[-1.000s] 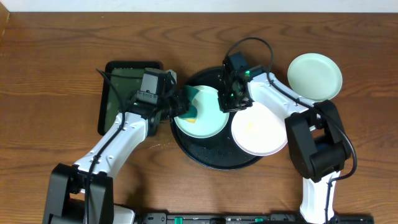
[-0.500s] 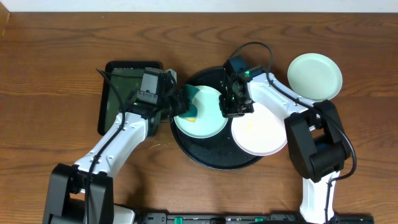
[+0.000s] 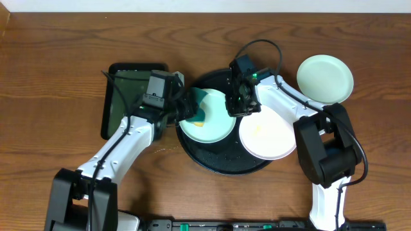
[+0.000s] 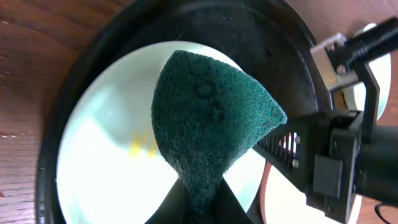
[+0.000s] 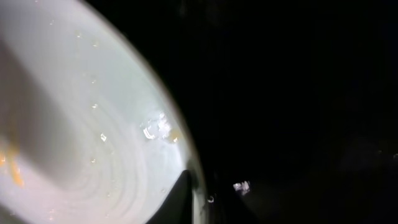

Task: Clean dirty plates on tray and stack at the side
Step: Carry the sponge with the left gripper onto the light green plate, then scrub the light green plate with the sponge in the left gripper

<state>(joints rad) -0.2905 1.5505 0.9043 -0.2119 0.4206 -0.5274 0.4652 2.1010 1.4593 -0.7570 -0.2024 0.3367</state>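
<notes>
A pale mint-green plate (image 3: 212,125) lies in the left half of the round black tray (image 3: 221,165). My left gripper (image 3: 185,108) is shut on a dark green sponge (image 3: 196,110) that rests on this plate. In the left wrist view the sponge (image 4: 205,118) covers the middle of the plate (image 4: 99,162), beside a yellow smear (image 4: 142,147). My right gripper (image 3: 235,108) is shut on the plate's right rim; the right wrist view shows the rim (image 5: 186,155) between its jaws (image 5: 200,190). A white plate (image 3: 268,136) lies on the tray's right side. A second mint plate (image 3: 325,78) sits on the table at the right.
A rectangular black tray with green inside (image 3: 128,96) stands left of the round tray, under my left arm. The wooden table (image 3: 58,58) surrounds everything. The right arm's cable (image 3: 257,45) loops over the round tray's far edge.
My right gripper shifted slightly down and right with the plate rim, then came back. The sponge stays on the mint plate at almost the same spot.
</notes>
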